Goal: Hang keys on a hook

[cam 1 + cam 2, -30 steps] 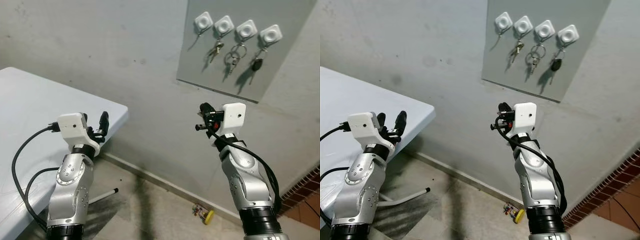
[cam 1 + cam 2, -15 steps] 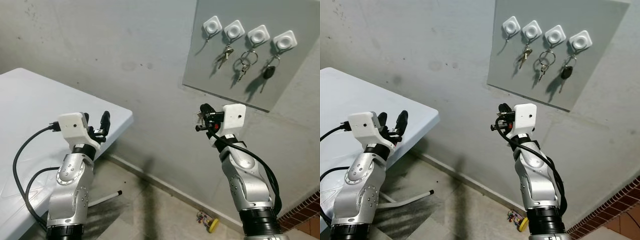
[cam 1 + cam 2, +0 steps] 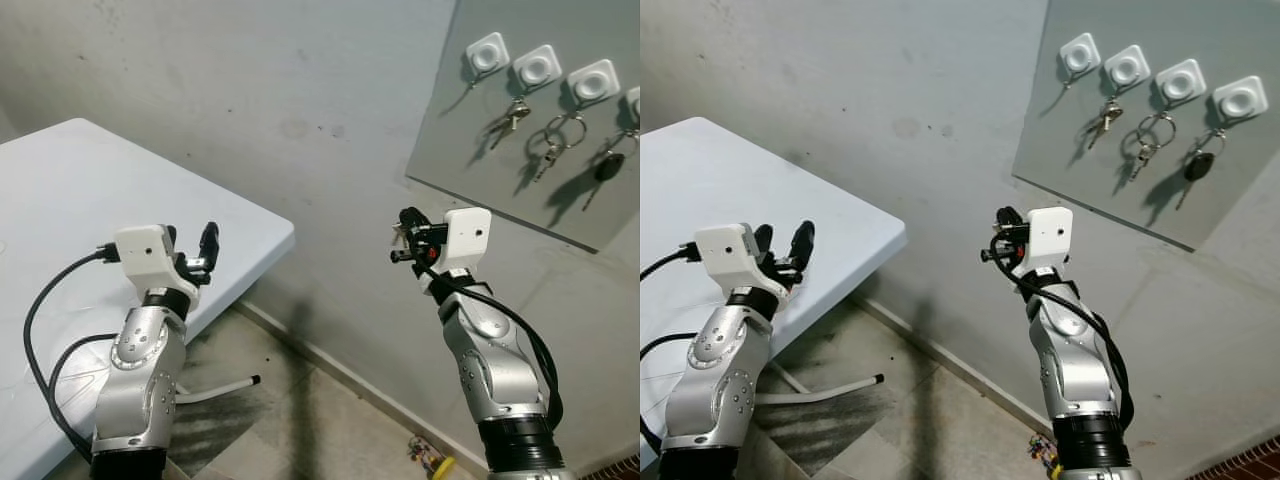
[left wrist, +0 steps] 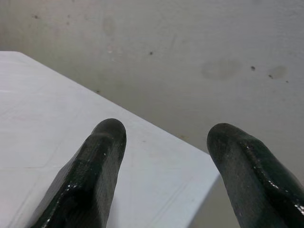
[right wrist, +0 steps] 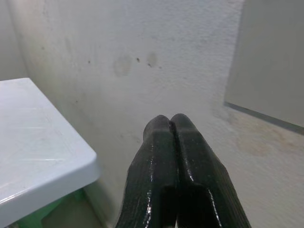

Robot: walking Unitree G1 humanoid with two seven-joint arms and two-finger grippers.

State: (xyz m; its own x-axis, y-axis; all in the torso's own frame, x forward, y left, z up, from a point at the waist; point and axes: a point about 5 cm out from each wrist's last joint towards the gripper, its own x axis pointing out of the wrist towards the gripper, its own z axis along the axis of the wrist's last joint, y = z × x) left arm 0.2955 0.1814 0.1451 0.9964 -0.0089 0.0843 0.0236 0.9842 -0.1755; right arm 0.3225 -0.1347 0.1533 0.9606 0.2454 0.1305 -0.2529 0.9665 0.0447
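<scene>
Right gripper [image 5: 171,124] pinched closed, keys held between fingers, raised well below-left of grey board [image 3: 1060,130]; three hooks there carry keys [image 3: 1106,116], leftmost hook [image 3: 1080,52] bare. Left gripper [image 4: 164,142] spread wide over white table [image 3: 60,210]

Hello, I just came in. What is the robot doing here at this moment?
The robot stands before a grey wall, beside a white table. A grey board on the wall carries four white hooks; three hold keys, and the leftmost hook is free. The right gripper is raised with its fingers pressed shut, below and left of the board; it holds keys. The left gripper is open, over the table corner, holding nothing.
</scene>
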